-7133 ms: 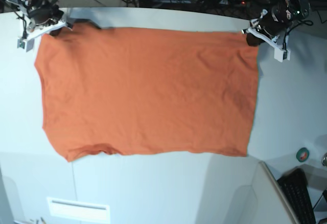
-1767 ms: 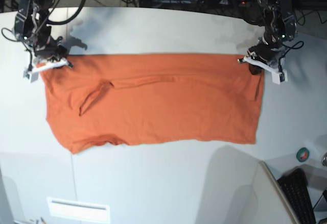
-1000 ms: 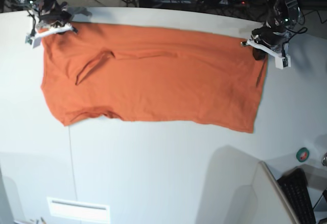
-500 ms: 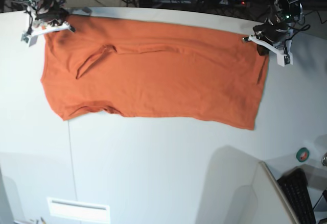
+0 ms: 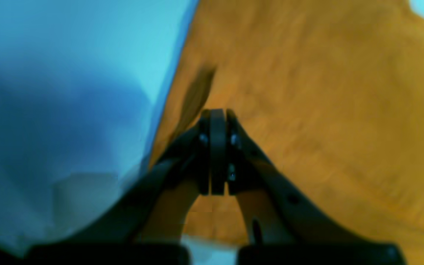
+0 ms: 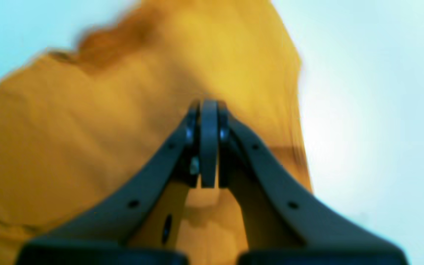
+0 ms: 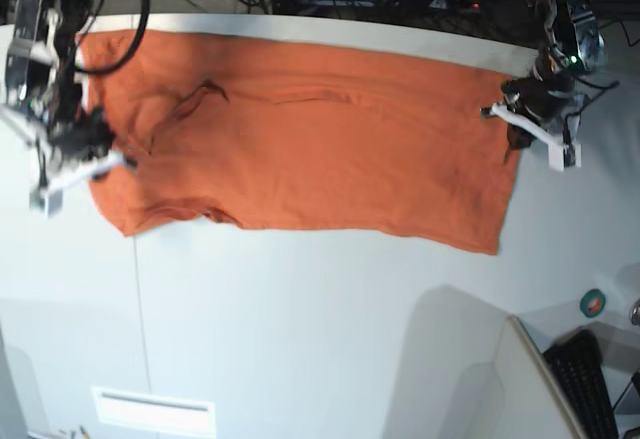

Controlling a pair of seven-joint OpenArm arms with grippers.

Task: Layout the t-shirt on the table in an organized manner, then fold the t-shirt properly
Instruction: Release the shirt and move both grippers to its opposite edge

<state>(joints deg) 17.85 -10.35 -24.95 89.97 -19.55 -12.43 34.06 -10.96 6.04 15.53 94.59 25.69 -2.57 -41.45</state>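
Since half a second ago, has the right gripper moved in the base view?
Yes. The right gripper has come down the table's left side, away from the far edge toward the camera.

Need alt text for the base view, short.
An orange t-shirt lies spread across a white table, each side edge beneath a shut gripper: right gripper, left gripper. A dark keyboard sits at one corner.

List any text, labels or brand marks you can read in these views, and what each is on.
None readable. The t-shirt is plain orange with no print showing, the table carries no markings, and both wrist views are too blurred to show lettering.
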